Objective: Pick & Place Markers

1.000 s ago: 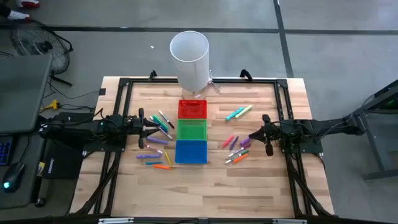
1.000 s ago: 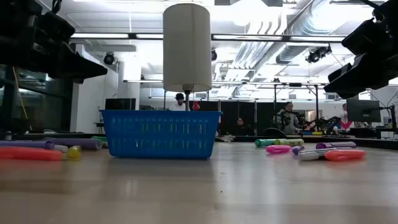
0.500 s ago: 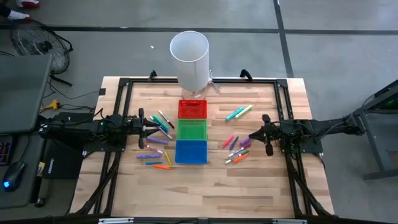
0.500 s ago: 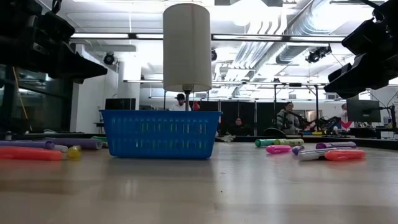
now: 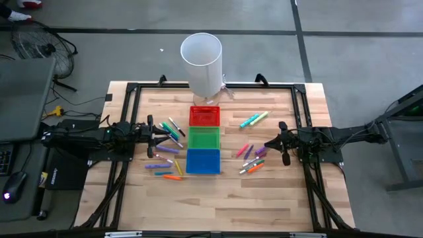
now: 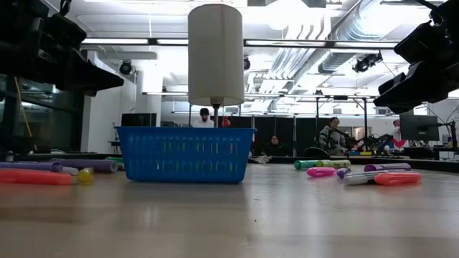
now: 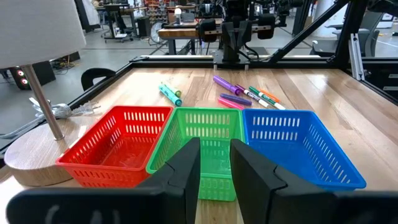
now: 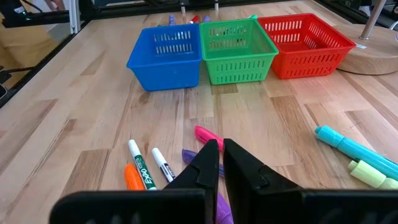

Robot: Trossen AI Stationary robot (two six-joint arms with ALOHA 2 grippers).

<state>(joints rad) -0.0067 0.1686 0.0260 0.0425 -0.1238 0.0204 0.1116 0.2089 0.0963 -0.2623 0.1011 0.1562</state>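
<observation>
Markers in mixed colours lie flat on the wooden table in two loose groups, one left of the bins [image 5: 166,142] and one right of them [image 5: 251,157], with a teal and a yellow one [image 5: 254,119] farther back. My left gripper [image 7: 215,155] waits at the table's left side [image 5: 153,134], open, nothing between its fingers, pointing level at the bins. My right gripper [image 8: 221,149] waits at the right side [image 5: 269,145], shut and empty, tipped slightly down over the right group of markers [image 8: 149,165].
Three bins stand in a row at the table's middle: red [image 5: 205,116] farthest, green [image 5: 203,138], blue [image 5: 203,160] nearest. A white lamp [image 5: 201,59] on a round wooden base stands behind the red bin. A black frame borders the table.
</observation>
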